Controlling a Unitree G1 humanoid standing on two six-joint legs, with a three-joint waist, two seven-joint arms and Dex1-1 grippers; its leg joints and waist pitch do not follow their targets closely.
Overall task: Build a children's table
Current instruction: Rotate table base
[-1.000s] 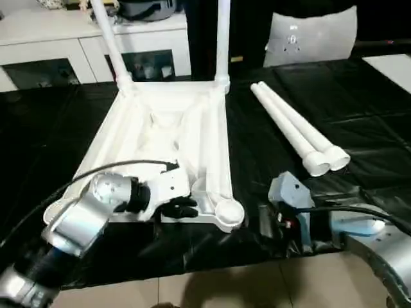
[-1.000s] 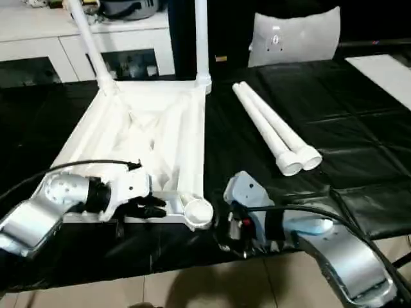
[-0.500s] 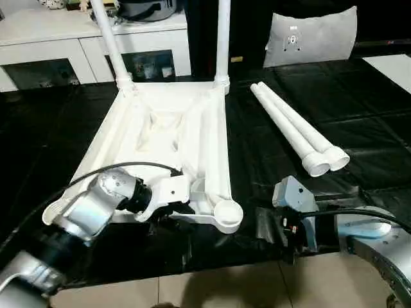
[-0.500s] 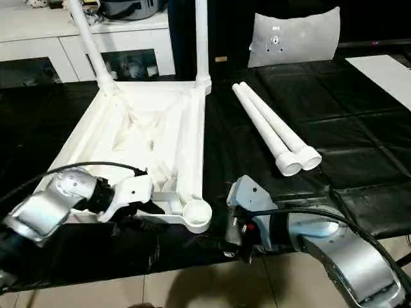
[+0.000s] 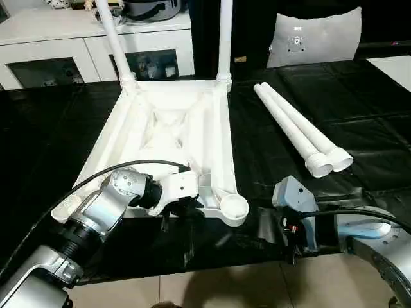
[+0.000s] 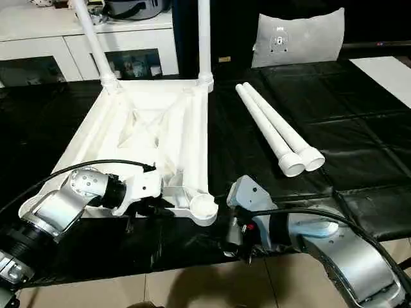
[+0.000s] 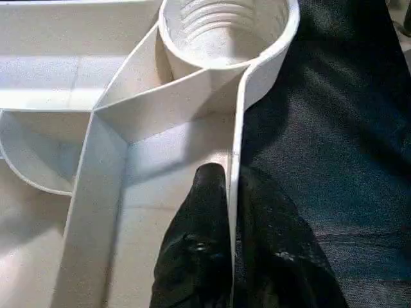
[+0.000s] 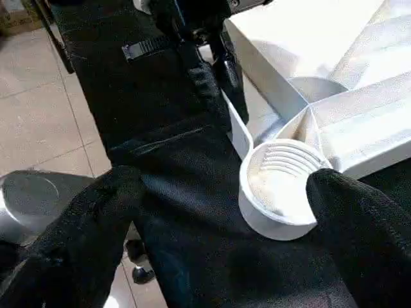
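White plastic table top (image 5: 173, 141) lies underside-up at the bench's near edge. Our left gripper (image 7: 231, 192) is pinching its rim wall; right gripper (image 8: 218, 218) gapes around the corner socket (image 8: 282, 186). A thin-wall pinch might slip.

Left arm reaches in from the near-left, silver forearm angled forward and inward, black cable looping over the wrist. Left gripper (image 7: 230, 212) is pinched on the near rim wall of the table top (image 5: 168, 131), one finger inside the wall, one outside. Right arm comes in from the near-right, forearm low along the near edge, pointing across toward the left. Right gripper (image 8: 221, 212) has its fingers (image 8: 77, 237) spread wide, holding nothing, facing the near corner socket (image 8: 279, 186) without touching it.
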